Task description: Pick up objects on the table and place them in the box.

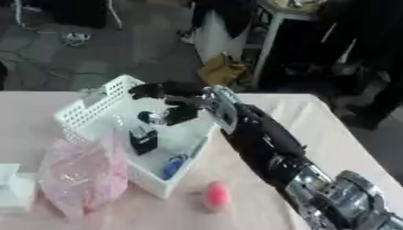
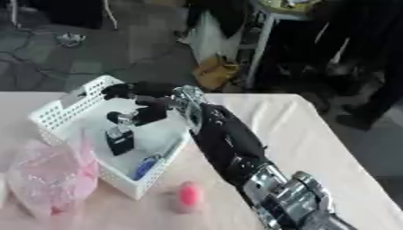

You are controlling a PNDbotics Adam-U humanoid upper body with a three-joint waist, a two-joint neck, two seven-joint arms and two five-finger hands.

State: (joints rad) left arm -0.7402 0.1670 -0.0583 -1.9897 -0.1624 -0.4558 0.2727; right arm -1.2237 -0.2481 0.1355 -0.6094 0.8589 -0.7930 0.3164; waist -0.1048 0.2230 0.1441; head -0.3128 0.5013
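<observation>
The pale table (image 1: 330, 134) carried a white perforated box (image 1: 87, 110) at its left half, and the right hand (image 1: 177, 105) hung over the box's open top, its arm crossing from the lower right. The fingers looked relaxed and spread, curled round nothing that could be made out, so the step in hand was judged to be a release or a withdrawal above the box. To do it well, the hand would need to rise straight clear of the rim before swinging back, so as not to drag the box or snag the things inside. Beside the box lay a crumpled pink bag (image 1: 78, 175), touching its near-left wall. Inside stood a small black object (image 1: 143, 140) and, lower, a blue one (image 1: 173, 166). The smallest thing, a rounded pink-red object (image 1: 215, 195), rested on the table just beside the box's near corner, not yet collected. The left hand did not show.
</observation>
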